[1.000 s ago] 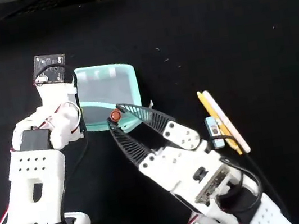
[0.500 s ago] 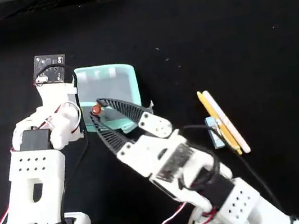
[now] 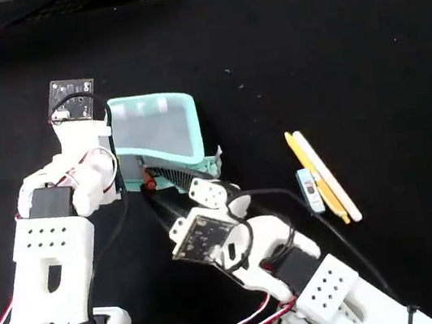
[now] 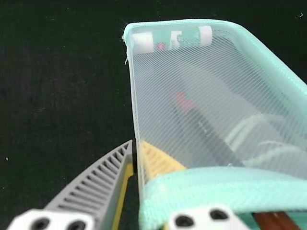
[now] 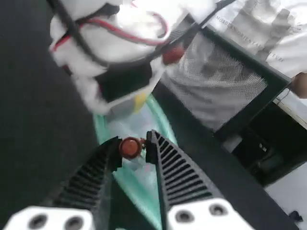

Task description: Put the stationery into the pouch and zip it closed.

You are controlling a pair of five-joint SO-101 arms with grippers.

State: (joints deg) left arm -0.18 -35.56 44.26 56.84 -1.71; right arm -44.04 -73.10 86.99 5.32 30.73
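Note:
The teal mesh pouch (image 3: 153,131) stands on the black table with its mouth facing the arms. My left gripper (image 3: 121,167) is shut on the pouch's edge; in the left wrist view its grey finger (image 4: 96,191) lies against the mesh wall of the pouch (image 4: 192,96). My right gripper (image 3: 150,181) is at the pouch's near rim, shut on a red pen. The right wrist view shows that red pen (image 5: 129,147) pinched between the fingertips, over the teal pouch rim (image 5: 99,132). Through the mesh a red spot (image 4: 182,100) and a dark shape show.
To the right on the table lie a yellow pen (image 3: 318,180), a white pen (image 3: 330,181) beside it and a small blue item (image 3: 309,190). The left arm's white body (image 5: 110,43) with its wires is close to the left of my right gripper.
My right gripper has swung left and turned a little, carrying the red pen a little left along the pouch's near rim. The left arm and the pouch have kept still.

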